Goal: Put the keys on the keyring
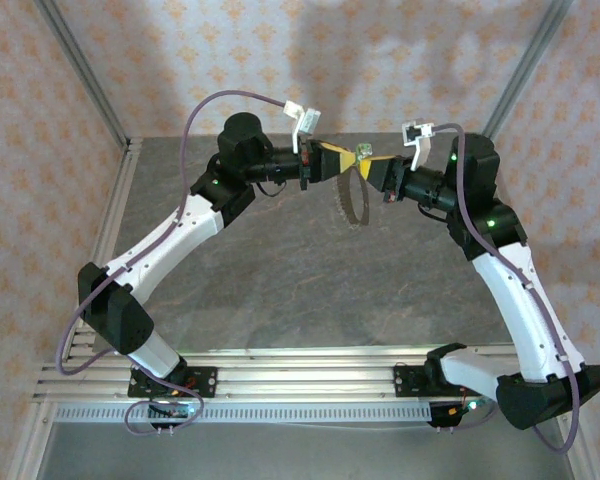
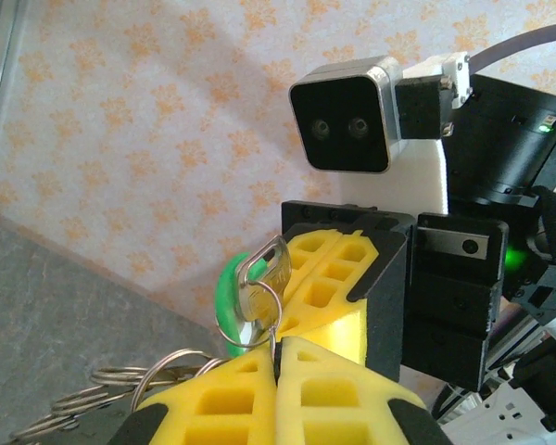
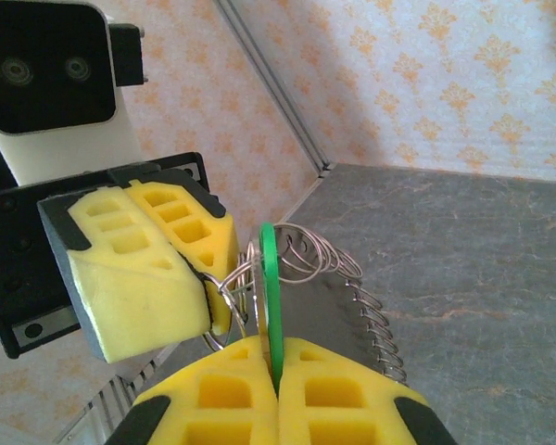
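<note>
**Left hand** (image 2: 276,360): closed on the wire of the ring (image 3: 371,320). **Right hand** (image 3: 276,362): closed on the green head of the key (image 3: 268,278). The hands meet tip to tip in the air, toward 12 o'clock over the tabletop (image 1: 280,290). The ring's loops hang toward 6 o'clock beneath them.

**Step in hand:** threading. Key and wire touch, but whether the wire passes through the key's hole cannot be told.

**Next move:** probably the left hand opens and lets go, the right grip firm.
</note>
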Robot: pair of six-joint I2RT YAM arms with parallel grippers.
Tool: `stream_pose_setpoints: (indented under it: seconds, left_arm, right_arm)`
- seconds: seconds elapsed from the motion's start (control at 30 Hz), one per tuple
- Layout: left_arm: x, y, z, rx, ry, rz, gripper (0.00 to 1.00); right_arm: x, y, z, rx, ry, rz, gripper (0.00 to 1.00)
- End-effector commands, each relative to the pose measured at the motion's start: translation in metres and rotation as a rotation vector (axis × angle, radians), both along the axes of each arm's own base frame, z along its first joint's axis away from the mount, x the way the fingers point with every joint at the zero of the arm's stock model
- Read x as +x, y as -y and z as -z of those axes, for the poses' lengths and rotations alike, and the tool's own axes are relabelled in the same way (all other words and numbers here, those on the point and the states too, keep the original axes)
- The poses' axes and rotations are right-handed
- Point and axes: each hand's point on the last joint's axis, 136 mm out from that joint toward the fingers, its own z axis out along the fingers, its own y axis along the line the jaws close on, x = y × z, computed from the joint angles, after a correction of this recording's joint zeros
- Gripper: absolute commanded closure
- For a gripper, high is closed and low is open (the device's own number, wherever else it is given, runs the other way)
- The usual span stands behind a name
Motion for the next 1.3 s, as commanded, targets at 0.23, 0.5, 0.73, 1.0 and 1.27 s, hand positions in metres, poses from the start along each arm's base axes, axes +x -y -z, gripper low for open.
stream_pose_setpoints:
  seconds: [0.23, 0.5, 0.73, 1.0, 1.27]
  left_arm:
    - [0.007, -0.018, -0.011, -0.025, 0.036, -0.173, 0.49]
    - [0.03, -0.069, 0.0, -0.033, -0.028, -0.425, 0.0]
    - [0.035, -0.098, 0.014, -0.005, -0.068, -0.527, 0.0]
    - [0.033, -0.107, 0.021, 0.015, -0.085, -0.554, 0.0]
    - [0.038, -0.104, 0.031, 0.004, -0.119, -0.549, 0.0]
  right_arm:
    - [0.029, 0.016, 0.022, -0.13, -0.083, 0.132, 1.0]
    - [0.063, 0.007, 0.074, -0.186, -0.204, 0.13, 1.0]
    - [0.114, -0.023, 0.119, -0.162, -0.299, 0.081, 1.0]
    - [0.172, -0.067, 0.171, -0.171, -0.396, 0.023, 1.0]
    - [0.167, -0.097, 0.227, -0.202, -0.482, -0.011, 1.0]
